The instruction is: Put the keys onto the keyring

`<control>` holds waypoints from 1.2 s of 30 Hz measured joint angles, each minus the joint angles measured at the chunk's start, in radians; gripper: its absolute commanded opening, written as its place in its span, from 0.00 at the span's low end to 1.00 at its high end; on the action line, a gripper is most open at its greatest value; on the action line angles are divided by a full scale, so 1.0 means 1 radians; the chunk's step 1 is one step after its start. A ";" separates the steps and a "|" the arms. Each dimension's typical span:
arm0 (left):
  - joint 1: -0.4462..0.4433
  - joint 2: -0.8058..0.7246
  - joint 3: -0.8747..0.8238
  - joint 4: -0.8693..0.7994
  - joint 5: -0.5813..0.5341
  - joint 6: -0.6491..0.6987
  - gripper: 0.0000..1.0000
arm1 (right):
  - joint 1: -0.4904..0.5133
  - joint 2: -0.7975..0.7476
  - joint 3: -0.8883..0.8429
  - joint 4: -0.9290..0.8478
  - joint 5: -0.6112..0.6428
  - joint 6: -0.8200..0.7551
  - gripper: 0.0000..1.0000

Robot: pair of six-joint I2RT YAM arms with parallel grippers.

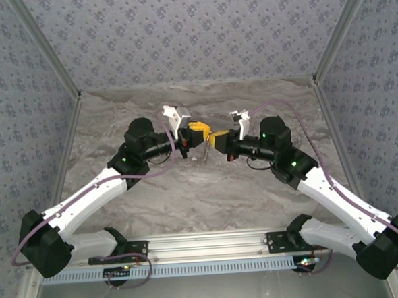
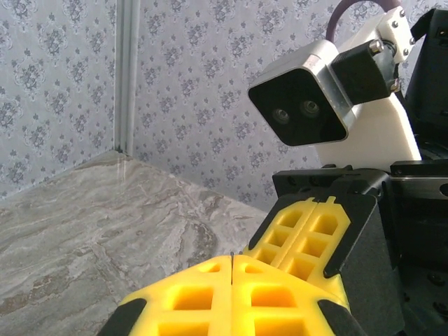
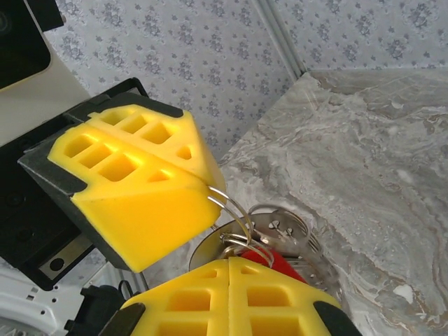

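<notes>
Two grippers are seen meeting tip to tip above the marble table point(image 1: 189, 203) in the top view, the left gripper point(image 1: 202, 134) and the right gripper point(image 1: 215, 139) almost touching; what is held between them cannot be made out there. In the left wrist view, both pairs of yellow fingers are shown pressed together. In the right wrist view, the thin wire loops of the keyring point(image 3: 234, 213) are pinched at the left gripper's tip and run into the right gripper's closed tips, with the red head of the key point(image 3: 283, 264) just behind them.
</notes>
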 measured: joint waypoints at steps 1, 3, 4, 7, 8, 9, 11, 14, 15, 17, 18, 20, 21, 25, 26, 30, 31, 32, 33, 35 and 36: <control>0.000 0.000 -0.002 0.003 0.000 0.000 0.00 | -0.008 -0.004 -0.007 0.002 -0.010 0.006 0.13; 0.000 0.000 -0.006 0.012 -0.001 0.000 0.00 | -0.042 -0.021 -0.029 0.003 -0.023 0.022 0.23; 0.000 0.000 -0.009 0.014 -0.001 0.000 0.00 | -0.073 -0.038 -0.047 0.003 -0.029 0.039 0.29; 0.000 0.000 -0.012 0.015 0.000 0.000 0.00 | -0.167 -0.100 -0.094 0.008 -0.044 0.081 0.35; -0.001 0.000 -0.012 0.016 0.000 0.000 0.00 | -0.195 -0.119 -0.103 0.010 -0.048 0.092 0.36; 0.000 0.000 -0.014 0.019 0.000 0.000 0.00 | -0.219 -0.137 -0.109 0.012 -0.053 0.102 0.38; 0.000 0.000 -0.015 0.023 0.000 -0.001 0.00 | -0.249 -0.160 -0.115 0.035 -0.070 0.130 0.43; 0.000 0.000 -0.021 0.040 0.001 -0.011 0.00 | -0.274 -0.164 -0.117 0.096 -0.100 0.167 0.48; 0.000 0.000 -0.023 0.045 0.002 -0.016 0.00 | -0.277 -0.158 -0.117 0.124 -0.111 0.178 0.50; -0.001 0.000 -0.026 0.056 0.006 -0.027 0.00 | -0.278 -0.138 -0.118 0.180 -0.135 0.197 0.52; 0.000 0.000 -0.026 0.064 0.008 -0.031 0.00 | -0.278 -0.121 -0.118 0.218 -0.149 0.208 0.54; 0.000 0.000 -0.027 0.084 0.009 -0.045 0.00 | -0.278 -0.087 -0.121 0.288 -0.174 0.229 0.55; -0.001 0.000 -0.027 0.095 0.011 -0.054 0.00 | -0.278 -0.066 -0.123 0.331 -0.190 0.245 0.56; 0.000 0.003 -0.027 0.149 0.024 -0.091 0.00 | -0.277 0.008 -0.145 0.503 -0.242 0.312 0.56; 0.000 0.004 -0.027 0.159 0.028 -0.098 0.00 | -0.275 0.021 -0.152 0.537 -0.249 0.328 0.56; 0.000 0.022 -0.027 0.216 0.038 -0.141 0.00 | -0.260 0.061 -0.171 0.667 -0.278 0.390 0.56; -0.001 0.029 -0.027 0.230 0.039 -0.151 0.00 | -0.253 0.064 -0.172 0.690 -0.283 0.399 0.56; -0.001 0.034 -0.027 0.241 0.042 -0.159 0.00 | -0.246 0.066 -0.172 0.707 -0.288 0.404 0.55; 0.000 0.040 -0.027 0.254 0.043 -0.169 0.00 | -0.237 0.068 -0.172 0.728 -0.291 0.409 0.55; 0.000 0.051 -0.027 0.273 0.046 -0.185 0.00 | -0.224 0.072 -0.172 0.759 -0.298 0.415 0.53; -0.001 0.056 -0.027 0.283 0.047 -0.194 0.00 | -0.217 0.076 -0.172 0.774 -0.301 0.420 0.51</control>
